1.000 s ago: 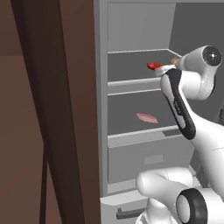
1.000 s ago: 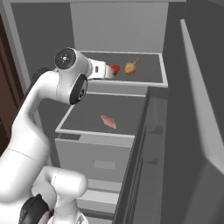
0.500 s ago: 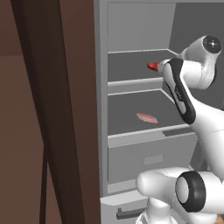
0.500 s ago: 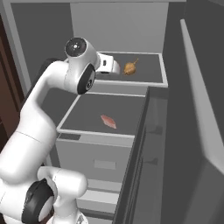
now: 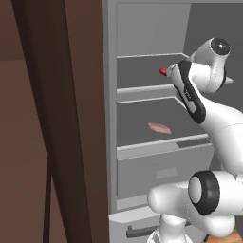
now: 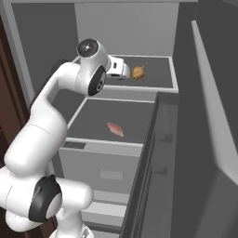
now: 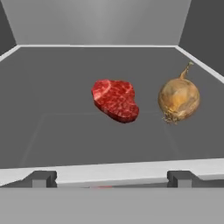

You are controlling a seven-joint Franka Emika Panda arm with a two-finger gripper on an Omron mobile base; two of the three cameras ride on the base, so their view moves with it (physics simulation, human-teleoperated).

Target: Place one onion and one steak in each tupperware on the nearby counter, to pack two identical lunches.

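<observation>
Fingers [image 7: 112,178] spread wide and empty, aimed into the open fridge at the upper shelf [image 7: 52,131], where a red steak [image 7: 115,100] and a brown onion [image 7: 178,99] sit side by side, near but apart. A paler steak [image 6: 115,128] lies on the shelf below. Judging from this, the task looks barely begun: nothing gripped yet, all picks and packing into the tupperwares left.

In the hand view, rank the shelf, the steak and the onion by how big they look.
1. The shelf, by far the largest.
2. The steak and the onion look much alike. The steak is somewhat wider and the onion taller with its stem, so I won't rank them.
</observation>
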